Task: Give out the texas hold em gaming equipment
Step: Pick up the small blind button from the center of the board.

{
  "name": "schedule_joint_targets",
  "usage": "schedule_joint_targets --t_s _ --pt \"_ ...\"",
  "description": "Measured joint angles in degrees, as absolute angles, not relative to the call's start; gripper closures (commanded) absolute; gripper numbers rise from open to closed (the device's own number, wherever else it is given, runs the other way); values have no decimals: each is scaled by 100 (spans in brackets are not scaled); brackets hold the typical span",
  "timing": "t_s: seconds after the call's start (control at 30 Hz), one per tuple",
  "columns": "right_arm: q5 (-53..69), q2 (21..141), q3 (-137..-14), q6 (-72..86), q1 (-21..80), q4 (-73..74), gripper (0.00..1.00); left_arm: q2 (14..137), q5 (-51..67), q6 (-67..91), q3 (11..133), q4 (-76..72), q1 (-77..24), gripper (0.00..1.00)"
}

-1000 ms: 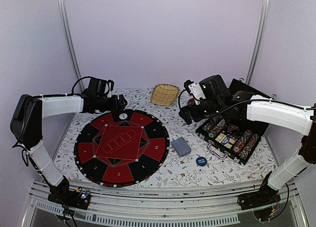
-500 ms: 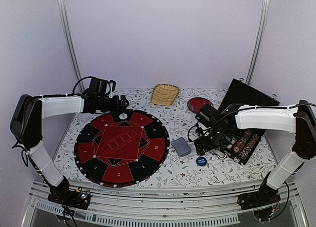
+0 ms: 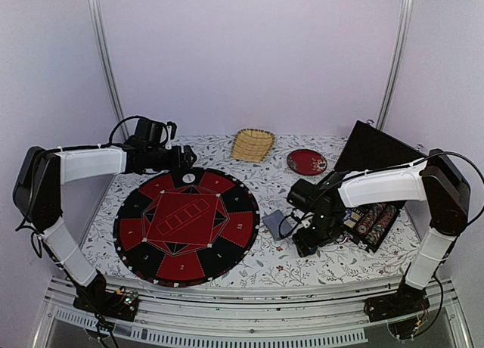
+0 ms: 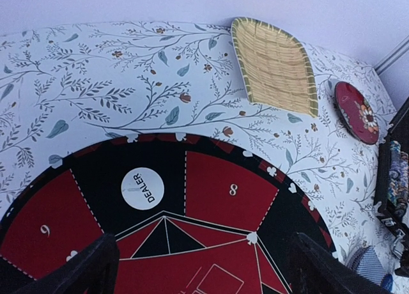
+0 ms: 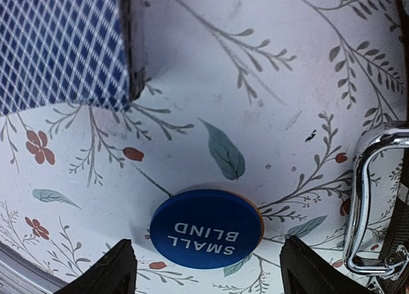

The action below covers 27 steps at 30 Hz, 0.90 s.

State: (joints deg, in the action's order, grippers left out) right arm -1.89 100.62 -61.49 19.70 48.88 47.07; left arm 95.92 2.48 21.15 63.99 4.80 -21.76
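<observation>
Since a second ago the right arm has swung off the open chip case (image 3: pixel 372 218) and folded down low. The right gripper (image 5: pixel 208 243) now hangs spread wide astride the blue SMALL BLIND button (image 5: pixel 206 229), which lies flat on the flowered tablecloth (image 5: pixel 211 83) with bare cloth between it and each of the fingers (image 5: pixel 115 271). Room is tight there, with the corner of the deck of cards (image 5: pixel 57 45) just beyond the button and the case's chrome handle (image 5: pixel 359 204) near on the other side. The left arm has stayed stretched level over the far edge of the round mat (image 3: pixel 151 234), the left gripper (image 4: pixel 203 239) open above the white DEALER button (image 4: pixel 142 188).
</observation>
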Motion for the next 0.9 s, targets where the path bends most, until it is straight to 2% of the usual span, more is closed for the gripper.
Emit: schedule_joint_targets --t_s 0.23,0.47,0.9 --pt "-200 10171 -6156 1970 4967 4716 33 9592 244 2097 6396 497 -2176 6" --pt "-255 10254 -6263 1968 4978 4711 37 9592 231 2080 6390 504 -2176 6" --pt "-327 10335 -6423 1946 4982 4737 63 9592 204 1990 6390 521 -2176 6"
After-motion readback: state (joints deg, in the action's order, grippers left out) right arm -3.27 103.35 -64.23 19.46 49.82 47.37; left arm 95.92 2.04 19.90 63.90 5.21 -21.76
